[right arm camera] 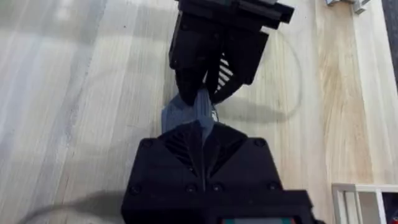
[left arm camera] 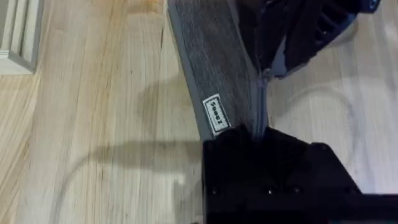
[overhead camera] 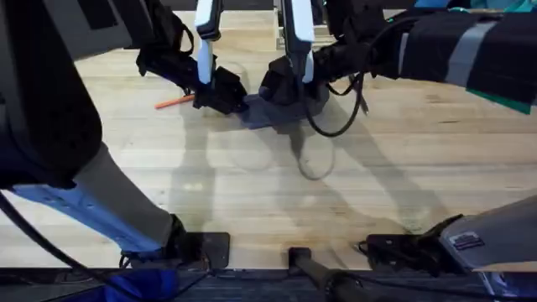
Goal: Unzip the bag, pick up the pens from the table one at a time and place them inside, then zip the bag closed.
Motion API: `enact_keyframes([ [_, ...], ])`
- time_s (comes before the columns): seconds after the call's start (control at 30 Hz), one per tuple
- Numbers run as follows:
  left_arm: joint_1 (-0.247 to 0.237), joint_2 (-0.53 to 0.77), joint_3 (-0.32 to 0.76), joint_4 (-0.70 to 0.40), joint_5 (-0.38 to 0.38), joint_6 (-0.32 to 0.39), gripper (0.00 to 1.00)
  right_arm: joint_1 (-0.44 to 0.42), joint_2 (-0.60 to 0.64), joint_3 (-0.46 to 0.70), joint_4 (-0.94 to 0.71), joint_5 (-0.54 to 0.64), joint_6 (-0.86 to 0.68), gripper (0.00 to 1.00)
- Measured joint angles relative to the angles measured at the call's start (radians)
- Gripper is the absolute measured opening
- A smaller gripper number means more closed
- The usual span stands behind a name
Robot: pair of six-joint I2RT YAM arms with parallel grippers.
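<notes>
Item one, my left tool (overhead camera: 220, 91): at one end of the bag (overhead camera: 270, 111), fingers pressed together on that end's fabric, as the left wrist view shows it, with the zipper line running straight away from my grip. Item two, the orange pen (overhead camera: 174, 101): lying on the table (overhead camera: 252, 193) just beyond my left tool on its outer side, not yet collected; I judge this pen outstanding. Item three, the dark pen: I cannot find it, so whether it is already stowed is unknown. Item four, the bag: blue-grey, lifted off the table, stretched between my two tools. Item five, my right tool (overhead camera: 285, 88): above the bag near the same end as my left tool, facing the left one closely; it appears pinched on the zipper end, though the pull itself is hidden under the fingers. Status: by my judgement the zipper stage is in hand, one pen at least remains to load, and the final closing is still to come.
</notes>
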Motion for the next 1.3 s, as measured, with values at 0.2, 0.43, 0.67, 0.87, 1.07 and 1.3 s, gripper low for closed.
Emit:
enact_keyframes([
  [0.2, 0.0, 0.0, 0.0, -0.001, 0.0, 0.0, 0.042, 0.014, 0.0, 0.0, 0.012, 0.007, 0.0, 0.031],
  [0.43, 0.0, 0.0, 0.0, -0.002, -0.001, 0.0, 0.042, 0.037, 0.02, 0.0, 0.035, 0.006, 0.003, 0.031],
  [0.67, 0.0, 0.0, 0.0, -0.002, -0.001, 0.0, 0.042, 0.048, 0.024, 0.0, 0.047, 0.006, 0.003, 0.03],
  [0.87, 0.0, 0.0, 0.0, -0.001, 0.0, 0.0, 0.042, 0.052, 0.024, 0.003, 0.053, -0.021, 0.007, 0.412],
  [1.07, 0.0, 0.0, 0.0, 0.0, 0.0, 0.0, 0.042, 0.068, 0.024, 0.012, 0.056, -0.055, 0.006, 0.975],
  [1.3, 0.0, 0.0, 0.0, -0.001, 0.0, 0.0, 0.195, 0.068, 0.024, 0.012, 0.055, -0.065, 0.007, 0.998],
])
